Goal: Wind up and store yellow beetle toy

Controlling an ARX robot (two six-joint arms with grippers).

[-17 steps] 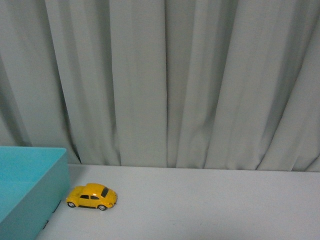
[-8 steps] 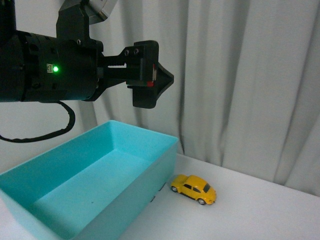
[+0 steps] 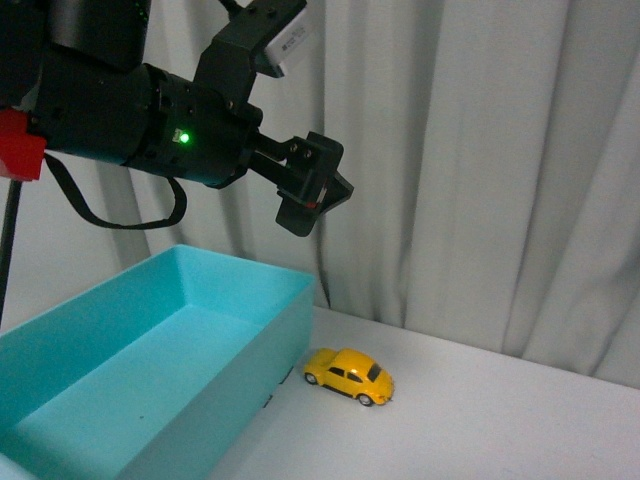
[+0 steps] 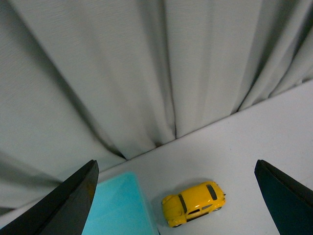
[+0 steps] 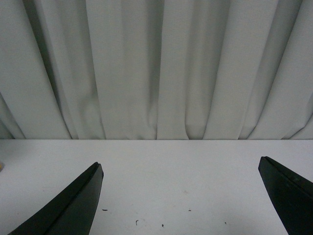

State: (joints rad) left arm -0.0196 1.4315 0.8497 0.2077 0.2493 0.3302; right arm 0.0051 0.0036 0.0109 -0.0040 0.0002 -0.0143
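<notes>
The yellow beetle toy stands on its wheels on the white table, close beside the far right corner of the turquoise bin. It also shows in the left wrist view, between the open jaws and well below them. My left gripper is open and empty, high in the air above the bin's far corner and up-left of the toy. My right gripper is open and empty over bare white table; it is out of the front view.
The bin is open-topped and empty, filling the lower left of the front view; its corner shows in the left wrist view. A grey curtain hangs along the table's far edge. White table stretches to the toy's right.
The front view has swung; the toy and bin now sit further left in it. My left arm has tilted and its gripper now points down toward the toy.
</notes>
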